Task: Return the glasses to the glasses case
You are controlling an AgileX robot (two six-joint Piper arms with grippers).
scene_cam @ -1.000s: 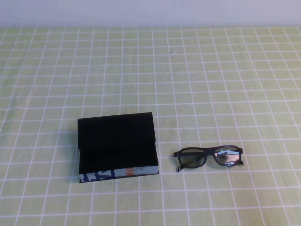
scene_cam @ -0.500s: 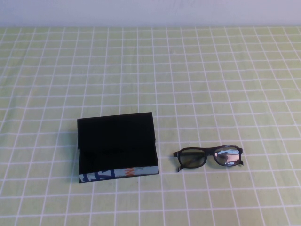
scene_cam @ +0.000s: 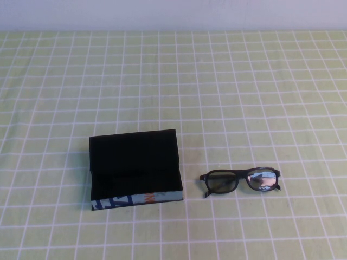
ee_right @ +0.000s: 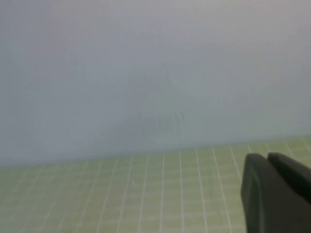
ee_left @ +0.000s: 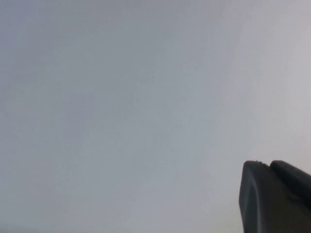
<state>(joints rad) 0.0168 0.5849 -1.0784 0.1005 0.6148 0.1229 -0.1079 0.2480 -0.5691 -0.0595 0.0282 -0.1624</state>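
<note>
The glasses, black thick-rimmed with greyish lenses, lie on the cloth at the front right of the high view, lenses facing the front. The glasses case stands to their left with its lid raised, its black lining showing and nothing inside. Its blue, white and orange side faces the front. Neither arm shows in the high view. My left gripper is shut and empty and faces only a blank pale wall. My right gripper is shut and empty and faces the far part of the cloth and the wall. The wrist views show neither the glasses nor the case.
A light green cloth with a white grid covers the whole table. A pale wall rises behind its far edge and also shows in the right wrist view.
</note>
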